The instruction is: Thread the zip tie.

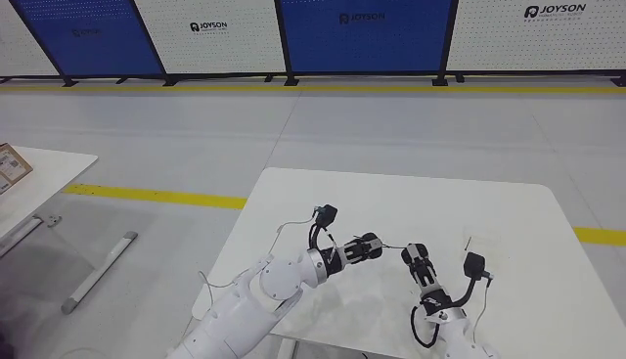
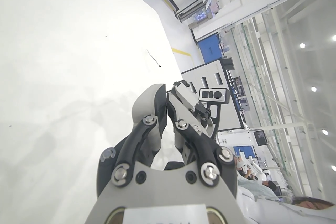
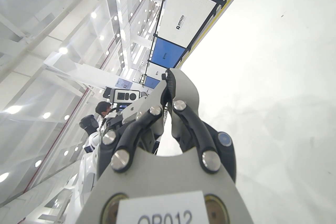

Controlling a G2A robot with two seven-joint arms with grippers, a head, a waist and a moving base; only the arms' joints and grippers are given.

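left gripper [image 2: 167, 97] pressed together; right gripper [image 3: 166, 82] pinching zip tie [image 3: 163, 76] | left wrist view: black strip [image 2: 153, 58] on table [image 2: 65, 25]

white arms [image 1: 279, 281] with black cables, grey left tool [image 2: 166, 101] with black links, silver screws

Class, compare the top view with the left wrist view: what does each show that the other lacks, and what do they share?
Top view adds: both arms, most of the table's outline, a second table nearby. Left wrist view adds: ceiling lights and a close look at the shut left gripper. Shared: that gripper facing the right gripper, and a thin black strip lying on the table.
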